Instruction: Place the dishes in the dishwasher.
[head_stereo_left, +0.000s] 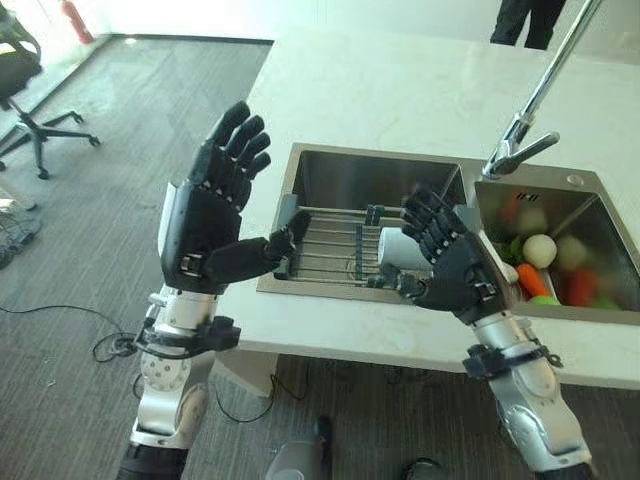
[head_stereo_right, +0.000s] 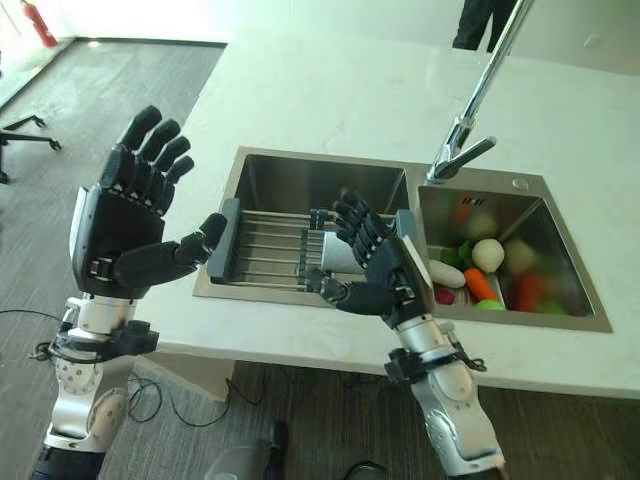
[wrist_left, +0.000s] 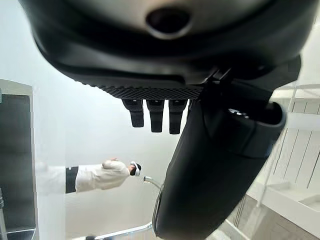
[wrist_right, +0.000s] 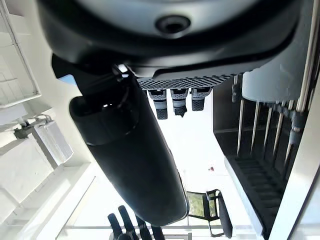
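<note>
Both my hands hang empty with fingers spread, left hand (head_stereo_left: 208, 222) off the counter, right hand (head_stereo_left: 452, 262) over the rack (head_stereo_left: 330, 245). Reaching down for the cup (head_stereo_left: 398, 247), I might knock it through into the sink (head_stereo_left: 325, 175)

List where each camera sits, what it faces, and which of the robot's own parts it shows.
Left eye view: on the head, looking down at the sink and rack; both arms raised, left hand and right hand open.
Right eye view: same head, slightly aside; same sink, vegetables, faucet.
Left wrist view: along the left hand, toward a person's sleeve.
Right wrist view: along the right hand, toward the rack.
Shared: both eye views show one scene.
</note>
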